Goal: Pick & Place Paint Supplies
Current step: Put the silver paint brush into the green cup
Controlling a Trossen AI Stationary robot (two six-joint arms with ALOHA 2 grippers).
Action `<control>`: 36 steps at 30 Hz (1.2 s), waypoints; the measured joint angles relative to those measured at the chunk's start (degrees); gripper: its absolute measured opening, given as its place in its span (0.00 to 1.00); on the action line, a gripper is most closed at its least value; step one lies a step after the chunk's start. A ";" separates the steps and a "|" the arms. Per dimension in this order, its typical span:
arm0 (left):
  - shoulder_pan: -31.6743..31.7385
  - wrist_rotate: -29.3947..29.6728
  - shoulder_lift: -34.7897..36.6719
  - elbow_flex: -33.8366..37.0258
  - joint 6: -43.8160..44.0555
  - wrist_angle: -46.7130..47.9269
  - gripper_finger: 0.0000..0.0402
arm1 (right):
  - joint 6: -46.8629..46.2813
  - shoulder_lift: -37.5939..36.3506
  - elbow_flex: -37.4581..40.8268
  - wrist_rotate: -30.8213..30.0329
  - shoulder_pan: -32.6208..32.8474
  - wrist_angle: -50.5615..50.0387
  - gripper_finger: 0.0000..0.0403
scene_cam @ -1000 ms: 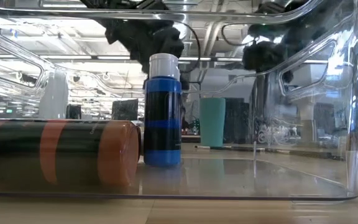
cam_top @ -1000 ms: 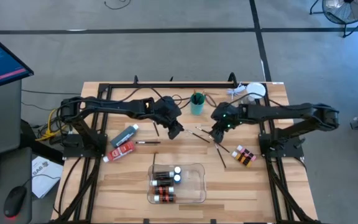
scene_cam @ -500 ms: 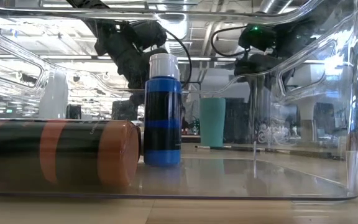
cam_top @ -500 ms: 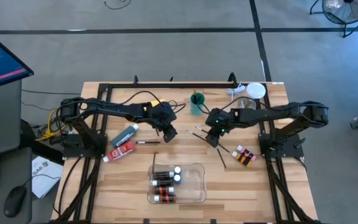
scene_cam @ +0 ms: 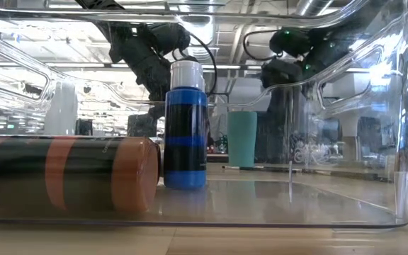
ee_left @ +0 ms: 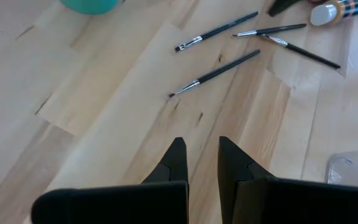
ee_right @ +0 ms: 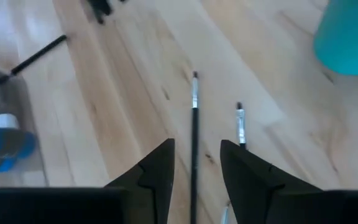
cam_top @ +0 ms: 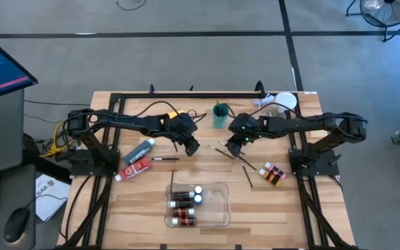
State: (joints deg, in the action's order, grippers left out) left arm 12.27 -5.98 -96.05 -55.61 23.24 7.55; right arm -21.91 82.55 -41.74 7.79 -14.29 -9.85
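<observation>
Several thin dark paint brushes (cam_top: 222, 147) lie flat on the wood between my two grippers, and two more (cam_top: 247, 170) lie nearer the right. My left gripper (cam_top: 193, 148) (ee_left: 201, 144) hovers open, left of them, pointing at the brushes (ee_left: 215, 73). My right gripper (cam_top: 234, 144) (ee_right: 196, 149) is open over them; one brush (ee_right: 194, 118) runs between its fingers, and I see no touch. A grey-blue tube (cam_top: 139, 151) and a red tube (cam_top: 136, 167) lie at the left. Small bottles (cam_top: 273, 173) lie at the right.
The teal cup (cam_top: 220, 116) (scene_cam: 242, 138) stands just beyond the grippers. The clear tray (cam_top: 218, 208) sits at the near middle, with a blue bottle (scene_cam: 185, 127) upright and brown ones (scene_cam: 62, 173) lying in it. A white object (cam_top: 283, 102) lies at the far right corner.
My right gripper has moved toward the table's left and a little toward the far edge, coming in over the brushes. My left gripper has drawn back slightly toward the left. No brush, tube or bottle has moved.
</observation>
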 joint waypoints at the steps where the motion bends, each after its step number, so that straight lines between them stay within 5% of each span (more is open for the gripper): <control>1: 0.00 0.00 0.00 0.00 0.05 0.00 0.00 | 0.00 0.28 -0.02 0.00 -0.40 -0.51 0.31; 16: -1.50 -0.03 0.00 0.00 0.15 -0.86 0.00 | 0.00 8.33 0.04 -0.15 -2.30 -8.79 0.31; 36: -2.27 -0.07 0.00 0.00 1.59 -1.77 0.00 | 16.35 8.56 0.00 -0.17 -1.22 6.55 0.31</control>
State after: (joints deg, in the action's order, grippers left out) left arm 10.00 -6.04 -96.05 -55.61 24.84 5.78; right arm -5.56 91.11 -41.74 7.62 -15.51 -3.31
